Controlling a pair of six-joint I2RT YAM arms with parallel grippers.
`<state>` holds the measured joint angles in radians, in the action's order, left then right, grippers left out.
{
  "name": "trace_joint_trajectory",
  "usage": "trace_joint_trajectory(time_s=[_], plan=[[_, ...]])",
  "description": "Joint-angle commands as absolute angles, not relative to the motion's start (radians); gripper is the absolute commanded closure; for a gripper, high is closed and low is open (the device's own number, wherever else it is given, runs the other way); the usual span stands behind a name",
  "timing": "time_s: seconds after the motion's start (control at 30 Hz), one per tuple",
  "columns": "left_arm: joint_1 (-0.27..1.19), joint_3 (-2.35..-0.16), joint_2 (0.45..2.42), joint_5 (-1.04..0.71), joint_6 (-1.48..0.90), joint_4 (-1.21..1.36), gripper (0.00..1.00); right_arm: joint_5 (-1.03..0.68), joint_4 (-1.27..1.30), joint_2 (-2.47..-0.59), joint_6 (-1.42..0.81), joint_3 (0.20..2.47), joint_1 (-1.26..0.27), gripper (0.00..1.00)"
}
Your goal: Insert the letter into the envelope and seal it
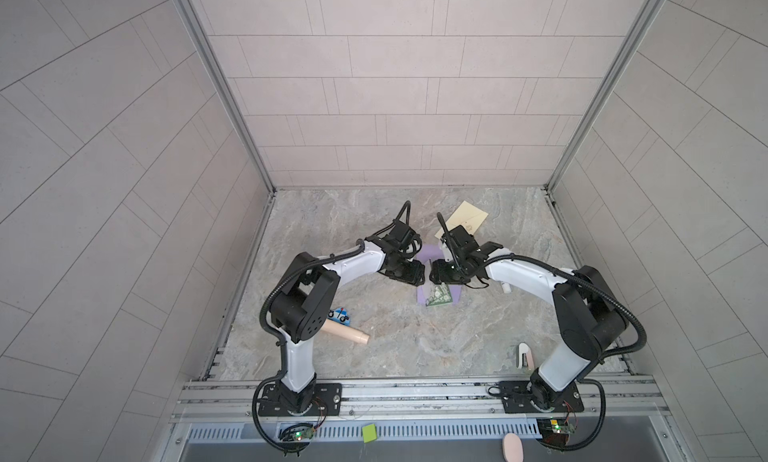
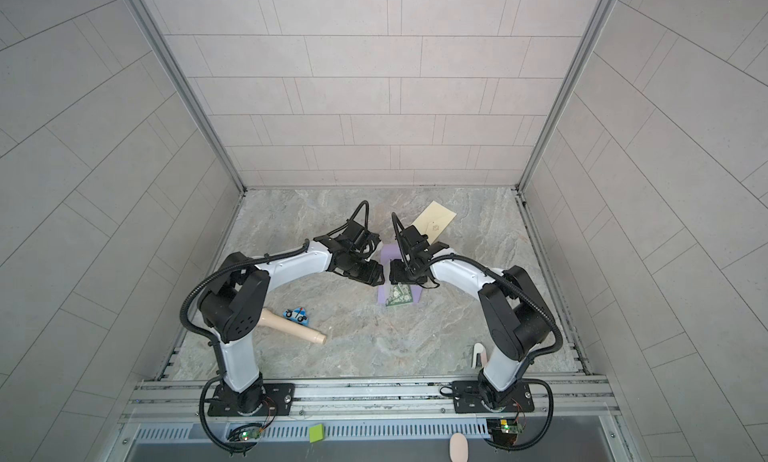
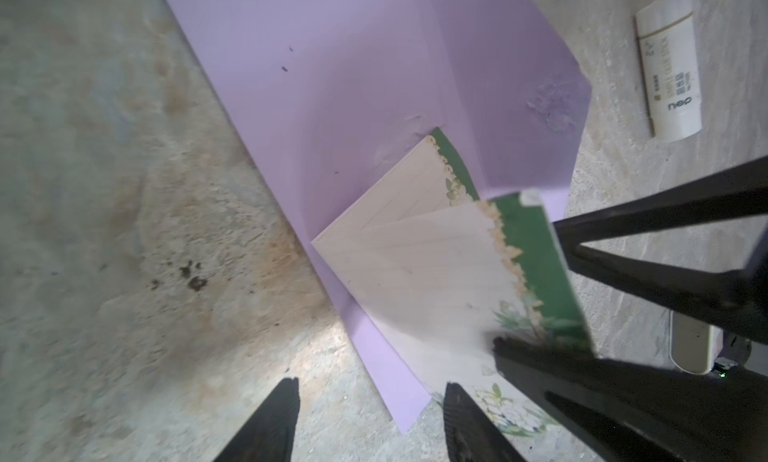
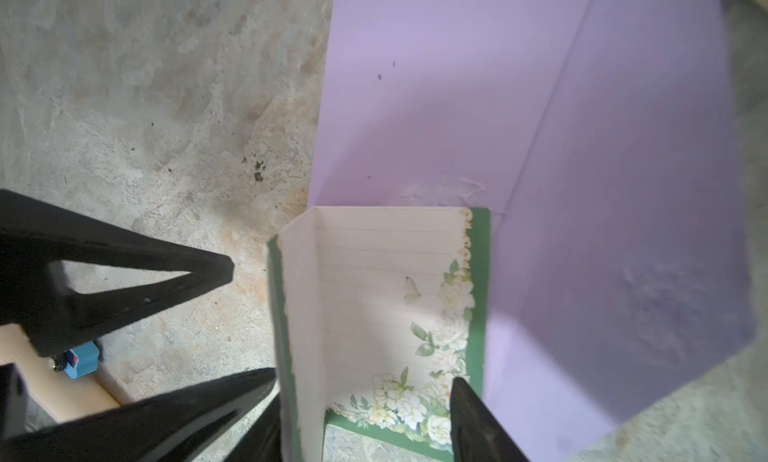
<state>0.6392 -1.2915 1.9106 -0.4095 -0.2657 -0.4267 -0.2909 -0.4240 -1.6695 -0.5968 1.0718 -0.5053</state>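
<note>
On the grey marbled counter (image 4: 124, 106), left hand (image 3: 372, 384) and right hand (image 4: 363, 376) gape released by the green-edged floral paper letter (image 4: 374, 306), lying on the lilac paper envelope (image 4: 457, 106): flatten its fold, push squarely

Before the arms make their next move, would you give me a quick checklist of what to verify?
1. Letter inside envelope: not ok, fully exposed.
2. Letter flat: not ok, one panel stands up.
3. Flap open: ok.
4. Left gripper open: ok.
5. Right gripper open, straddling letter: ok.
6. Glue stick lying beside flap: ok.
</note>
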Motion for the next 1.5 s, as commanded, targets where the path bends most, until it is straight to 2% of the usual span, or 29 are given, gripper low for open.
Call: trace_joint_trajectory(time_s=[0.0, 0.33, 0.67, 1.07, 1.47], plan=[[0.657, -1.344, 1.951, -0.384, -0.234, -0.469, 0.4, -0.305, -0.43, -1.666, -0.603, 1.038, -0.472, 0.41], [0.673, -1.393, 2.046, -0.307, -0.204, -0.54, 0.48, -0.508, -0.238, -1.729, -0.669, 0.919, -0.381, 0.41], [0.69, -1.419, 2.13, -0.251, -0.18, -0.601, 0.65, -0.636, -0.03, -1.746, -0.758, 0.817, -0.38, 0.42], [0.69, -1.436, 2.156, -0.218, -0.184, -0.63, 0.71, -0.742, 0.141, -1.688, -0.827, 0.798, -0.383, 0.46], [0.69, -1.439, 2.162, -0.237, -0.178, -0.634, 0.73, -0.745, 0.23, -1.67, -0.88, 0.801, -0.394, 0.52]])
